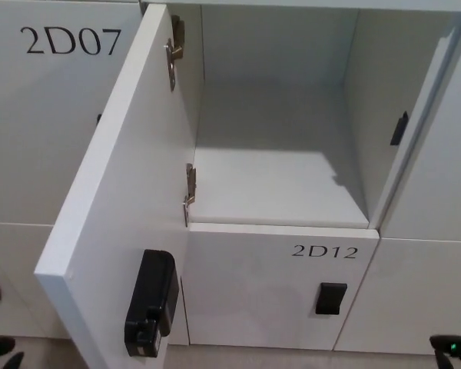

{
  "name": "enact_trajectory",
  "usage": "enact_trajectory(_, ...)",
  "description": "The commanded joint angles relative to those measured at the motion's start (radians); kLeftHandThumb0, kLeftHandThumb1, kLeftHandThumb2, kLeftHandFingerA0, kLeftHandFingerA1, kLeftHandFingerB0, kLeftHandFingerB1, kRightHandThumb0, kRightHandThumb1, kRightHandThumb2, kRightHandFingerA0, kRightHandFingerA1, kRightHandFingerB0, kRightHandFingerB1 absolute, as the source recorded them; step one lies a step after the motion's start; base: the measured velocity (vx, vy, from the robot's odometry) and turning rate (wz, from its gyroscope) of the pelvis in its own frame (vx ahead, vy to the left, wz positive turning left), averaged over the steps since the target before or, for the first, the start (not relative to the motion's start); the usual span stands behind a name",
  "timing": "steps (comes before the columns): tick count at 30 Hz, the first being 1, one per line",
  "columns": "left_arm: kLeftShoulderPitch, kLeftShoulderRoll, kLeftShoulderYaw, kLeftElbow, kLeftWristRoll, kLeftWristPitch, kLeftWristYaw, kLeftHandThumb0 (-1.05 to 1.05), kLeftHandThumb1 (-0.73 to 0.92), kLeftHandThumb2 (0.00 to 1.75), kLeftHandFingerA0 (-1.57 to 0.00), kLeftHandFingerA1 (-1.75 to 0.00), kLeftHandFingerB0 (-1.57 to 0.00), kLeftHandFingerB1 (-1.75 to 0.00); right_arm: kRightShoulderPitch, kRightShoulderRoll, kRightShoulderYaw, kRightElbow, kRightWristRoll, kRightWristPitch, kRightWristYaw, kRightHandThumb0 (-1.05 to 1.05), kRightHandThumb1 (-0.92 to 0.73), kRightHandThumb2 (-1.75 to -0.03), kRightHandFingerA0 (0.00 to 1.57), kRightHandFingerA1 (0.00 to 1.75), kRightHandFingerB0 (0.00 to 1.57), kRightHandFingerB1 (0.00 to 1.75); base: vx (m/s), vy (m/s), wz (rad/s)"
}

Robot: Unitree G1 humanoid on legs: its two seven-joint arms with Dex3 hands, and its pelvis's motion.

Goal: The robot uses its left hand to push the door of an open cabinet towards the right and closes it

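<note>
At the cabinet (276, 154), the door (119, 200) stands swung wide on its left hinges (189, 192); it looks stiff and light, best pushed near its lock (150, 304). Both robot hands, left (1, 350) and right (455, 347), barely show; I cannot tell their state.

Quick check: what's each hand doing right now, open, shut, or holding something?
Left hand: only dark fingertips show at the bottom left corner; state cannot be told, not touching the door.
Right hand: only a sliver at the bottom right corner; cannot be told.

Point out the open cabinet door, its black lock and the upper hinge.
open door (115, 200), head view, inner face
black lock (150, 302), head view, housing middle
upper hinge (173, 54), head view, metal plate
</note>
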State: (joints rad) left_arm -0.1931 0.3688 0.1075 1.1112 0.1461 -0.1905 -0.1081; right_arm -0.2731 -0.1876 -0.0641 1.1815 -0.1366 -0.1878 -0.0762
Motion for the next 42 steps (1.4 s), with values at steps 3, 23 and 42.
enact_trajectory(3,-0.031,0.037,0.032,0.074,-0.047,-0.126,-0.043,-0.64,0.86,0.66,-0.46,-0.45,-0.43,-0.36,-0.029,0.003,-0.019,0.073,0.009,-0.118,-0.07,-0.45,-0.86,-0.66,0.49,0.42,0.39,0.38,0.0,0.0,0.0)
enact_trajectory(23,-0.15,-0.01,-0.283,-0.655,0.239,-0.238,0.015,-0.66,0.92,0.68,-0.32,-0.34,-0.27,-0.3,-0.02,0.009,-0.016,0.098,0.005,-0.144,-0.071,-0.44,-0.85,-0.65,0.52,0.43,0.41,0.39,0.0,0.0,0.0)
enact_trajectory(42,-0.389,-0.324,-0.793,-0.786,0.59,-0.066,0.003,-0.72,0.92,0.74,-0.36,-0.35,-0.24,-0.3,-0.038,-0.006,0.002,0.091,-0.013,-0.166,-0.063,-0.52,-0.65,-0.96,0.35,0.54,0.27,0.48,0.01,0.002,0.02)
